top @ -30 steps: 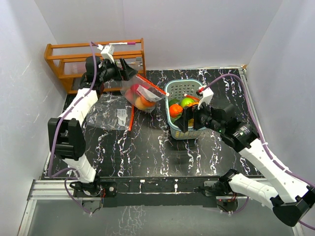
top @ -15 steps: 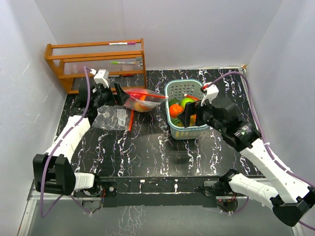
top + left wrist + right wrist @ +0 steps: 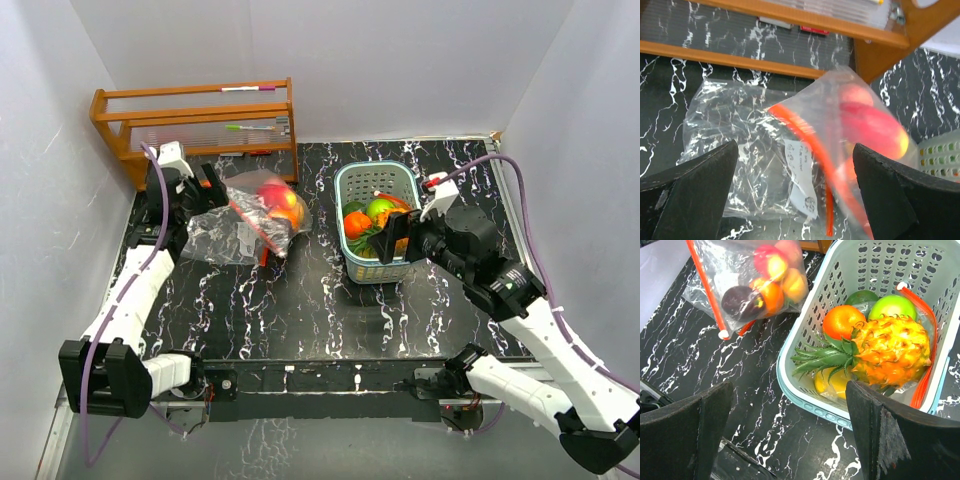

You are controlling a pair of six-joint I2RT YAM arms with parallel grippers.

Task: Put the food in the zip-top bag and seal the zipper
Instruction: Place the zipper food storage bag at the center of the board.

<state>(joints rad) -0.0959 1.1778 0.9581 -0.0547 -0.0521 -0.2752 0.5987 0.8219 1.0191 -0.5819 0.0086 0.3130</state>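
The right gripper (image 3: 393, 240) is seen with its jaws wide apart and nothing between them, at the near wall of the teal basket (image 3: 812, 320), which is set right of the table's (image 3: 300, 320) middle. A pineapple (image 3: 892, 352), an orange fruit (image 3: 842, 320) and a green fruit (image 3: 892, 305) are contained in it. Toward the far left corner the zip-top bag (image 3: 268, 208) is laid on its side, with red, orange, yellow and dark purple fruits (image 3: 771, 277) inside; whether its red zipper is sealed cannot be told. A flat empty bag (image 3: 222, 238) is partly covered by it. The left gripper (image 3: 795, 150) is spread open just left of the filled bag, clamped on nothing. A wooden rack (image 3: 112, 118) is placed along the far edge.
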